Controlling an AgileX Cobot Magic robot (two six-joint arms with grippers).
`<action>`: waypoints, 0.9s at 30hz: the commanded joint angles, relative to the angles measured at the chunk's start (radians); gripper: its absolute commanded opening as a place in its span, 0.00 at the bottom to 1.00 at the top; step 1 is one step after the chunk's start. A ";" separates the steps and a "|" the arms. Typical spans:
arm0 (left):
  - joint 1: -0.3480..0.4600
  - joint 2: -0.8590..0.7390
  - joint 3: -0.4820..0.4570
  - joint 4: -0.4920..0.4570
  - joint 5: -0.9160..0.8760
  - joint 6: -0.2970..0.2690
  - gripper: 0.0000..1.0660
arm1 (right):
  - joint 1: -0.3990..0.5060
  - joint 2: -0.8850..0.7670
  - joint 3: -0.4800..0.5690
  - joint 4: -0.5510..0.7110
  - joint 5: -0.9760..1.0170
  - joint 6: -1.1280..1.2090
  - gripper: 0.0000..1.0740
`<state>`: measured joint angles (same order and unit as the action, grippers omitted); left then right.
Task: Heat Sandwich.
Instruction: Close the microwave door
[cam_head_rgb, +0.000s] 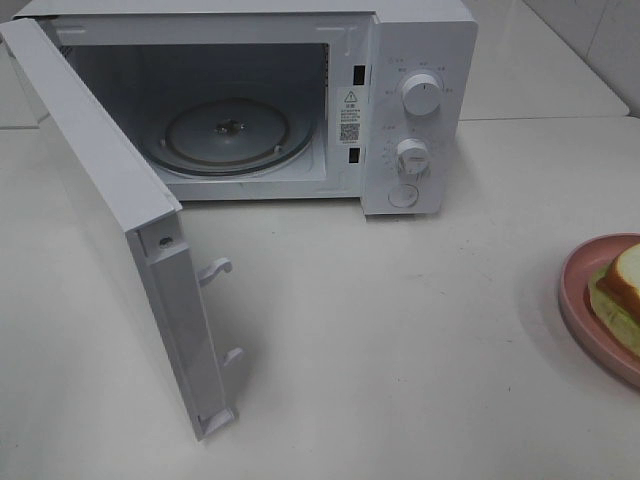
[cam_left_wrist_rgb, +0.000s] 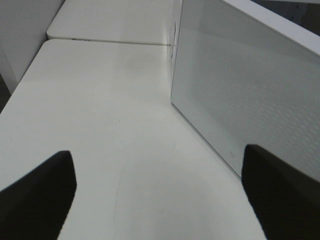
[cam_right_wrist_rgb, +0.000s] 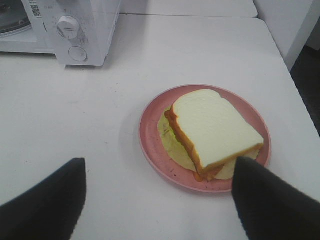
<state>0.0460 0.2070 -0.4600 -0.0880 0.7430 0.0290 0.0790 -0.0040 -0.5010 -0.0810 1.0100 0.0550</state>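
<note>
While the sandwich of two thick white bread slices with tan crust, green lettuce and reddish filling (cam_right_wrist_rgb: 212, 132) lies on the round pink plate (cam_right_wrist_rgb: 150, 131), nobody holds it, so we judge that the loading step is only at its start: the microwave door is already swung open, but the food is not picked up.

We see the right claw (cam_right_wrist_rgb: 157, 200) with its two dark fingers spread wide and empty; the sandwich is just ahead of it and a little toward the finger on its outer side, near but apart from the tips. The left claw (cam_left_wrist_rgb: 160, 192) also has its fingers far apart and nothing between them, with only the bare white table (cam_left_wrist_rgb: 100, 110) ahead of it and the white microwave door (cam_left_wrist_rgb: 240, 90) close beside one finger.

For the next move we think the right claw must come forward and lower, and grip either the plate rim or the bread. The soft bread could be squashed, so a gentle closing is needed.

About edges: in the high view the plate sits near the border of the picture, well apart from the white microwave oven (cam_head_rgb: 420, 110). Between them the table is free. The glass turntable (cam_head_rgb: 225, 135) inside is bare, and the opening looks wide enough for the plate, in our judgement.
</note>
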 joint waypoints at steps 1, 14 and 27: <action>0.000 0.027 0.050 0.002 -0.152 -0.001 0.65 | -0.007 -0.027 0.002 -0.002 -0.016 -0.010 0.71; 0.000 0.313 0.185 0.002 -0.658 -0.001 0.00 | -0.007 -0.027 0.002 -0.002 -0.016 -0.010 0.71; -0.075 0.787 0.200 0.122 -1.253 -0.002 0.00 | -0.007 -0.027 0.002 -0.002 -0.016 -0.010 0.69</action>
<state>-0.0110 0.9600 -0.2630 -0.0060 -0.4150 0.0290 0.0790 -0.0040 -0.5010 -0.0810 1.0100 0.0550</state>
